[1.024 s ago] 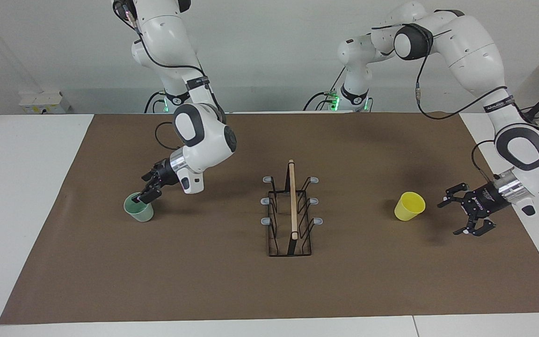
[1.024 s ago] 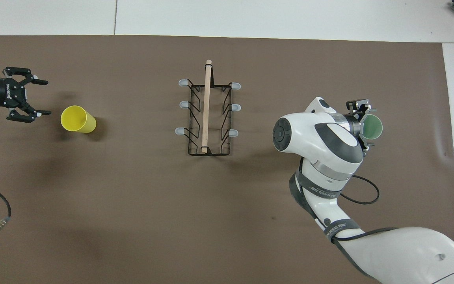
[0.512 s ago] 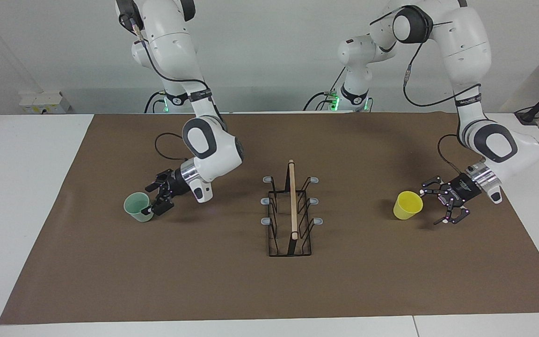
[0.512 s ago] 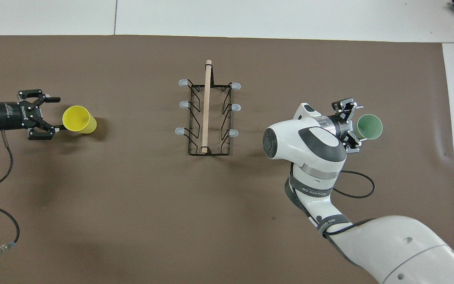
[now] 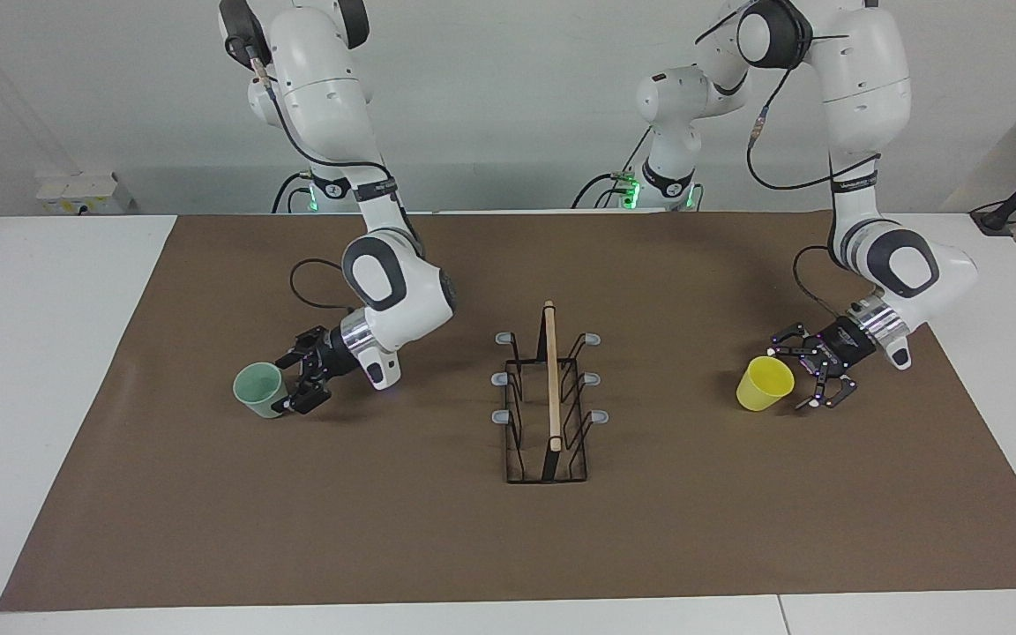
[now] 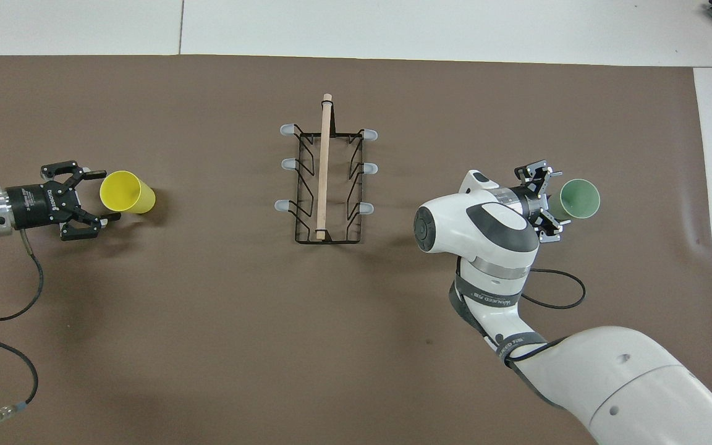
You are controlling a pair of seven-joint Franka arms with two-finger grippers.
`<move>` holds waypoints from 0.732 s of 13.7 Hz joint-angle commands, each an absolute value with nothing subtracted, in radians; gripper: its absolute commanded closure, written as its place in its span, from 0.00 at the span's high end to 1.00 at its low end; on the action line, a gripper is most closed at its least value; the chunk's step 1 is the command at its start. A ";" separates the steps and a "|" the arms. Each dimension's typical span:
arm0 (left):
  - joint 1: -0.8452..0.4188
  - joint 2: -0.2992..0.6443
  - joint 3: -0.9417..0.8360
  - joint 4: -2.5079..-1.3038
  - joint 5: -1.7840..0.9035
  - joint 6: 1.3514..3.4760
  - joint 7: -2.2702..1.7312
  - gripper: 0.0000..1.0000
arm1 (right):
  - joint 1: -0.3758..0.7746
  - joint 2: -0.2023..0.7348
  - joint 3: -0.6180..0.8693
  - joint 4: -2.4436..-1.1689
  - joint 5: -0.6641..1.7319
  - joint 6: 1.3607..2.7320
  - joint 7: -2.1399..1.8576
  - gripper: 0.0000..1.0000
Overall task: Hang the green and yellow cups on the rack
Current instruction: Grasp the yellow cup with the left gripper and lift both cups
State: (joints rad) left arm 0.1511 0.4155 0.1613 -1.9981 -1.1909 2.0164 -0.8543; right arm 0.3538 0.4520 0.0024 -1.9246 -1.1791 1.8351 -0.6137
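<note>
the right gripper (image 5: 289,384) is low by the green cup (image 5: 258,389), with its fingers spread wide on either side of the cup's wall. it holds nothing yet. the left gripper (image 5: 803,370) is the same at its own end of the table: fingers wide, right next to the yellow cup (image 5: 764,384), holding nothing.

both cups sit on the brown mat (image 5: 384,529), open end up. the yellow cup stands upright, with its mouth facing straight up. the rack (image 5: 549,406) stands in the middle, between the two cups and well apart from both. its wooden rod (image 5: 550,375) runs straight away from the robots, and its grey tips stick out sideways.

what could go wrong: the cups are light, so a finger bumping one could knock it over. a squeeze near the rim could let it slip out.
</note>
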 commanded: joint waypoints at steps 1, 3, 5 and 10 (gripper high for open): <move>0.103 0.365 0.167 -2.083 -1.255 2.106 -0.811 1.00 | 0.330 0.443 0.011 -1.954 -1.194 1.881 -0.608 1.00; 0.097 0.365 0.167 -2.085 -1.291 2.118 -0.811 1.00 | 0.328 0.442 0.011 -1.976 -1.192 1.902 -0.562 1.00; 0.087 0.365 0.167 -2.089 -1.321 2.121 -0.796 1.00 | 0.327 0.436 0.012 -2.005 -1.189 1.919 -0.511 1.00; 0.037 0.373 0.167 -2.092 -1.359 2.184 -0.775 0.92 | 0.308 0.425 0.011 -2.058 -1.189 1.954 -0.480 1.00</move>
